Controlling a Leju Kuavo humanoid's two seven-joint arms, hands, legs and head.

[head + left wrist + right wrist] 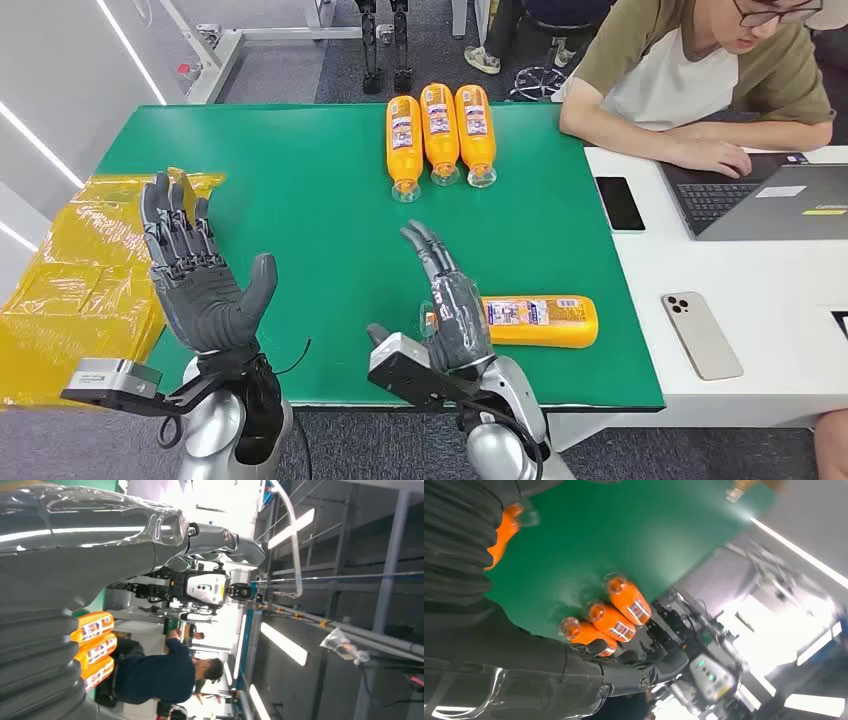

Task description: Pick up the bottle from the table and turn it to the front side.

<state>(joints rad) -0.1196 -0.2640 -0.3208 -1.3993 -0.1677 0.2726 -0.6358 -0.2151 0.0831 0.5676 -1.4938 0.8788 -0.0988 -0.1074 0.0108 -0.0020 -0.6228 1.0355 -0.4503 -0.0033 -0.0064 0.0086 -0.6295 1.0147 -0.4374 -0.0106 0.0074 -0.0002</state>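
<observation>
Now the right hand (pixel 448 305) stands over the green table (pixel 300 200) with its fingers stretched and apart, holding nothing. The bottle (pixel 540 321) lies on its side just beside that hand, at about three o'clock from it, near the front edge of the table. The palm does not touch the neck end yet, since the hand is well above the table. The left hand (pixel 195 270) is raised at about nine o'clock, fingers pointing up and spread — also without anything in it.

I judge the bottle to be a filled plastic one, so rather heavy for its size, stiff enough to be squeezed a little, and smooth. Its round body may roll away when it is pushed from the side. A good hold would be around the middle of the body, over the label, with the thumb on one side and the fingers on the other; the narrow neck gives less surface.

Three more orange bottles (pixel 440 132) lie side by side at about twelve o'clock, well apart from the hand, so they do not disturb. A yellow plastic sheet (pixel 80 270) lies at the left edge of the table. On the white desk (pixel 760 300) at three o'clock are two phones (pixel 700 335) and a laptop (pixel 770 200), where a person (pixel 700 70) is working — near, but not in the path.
</observation>
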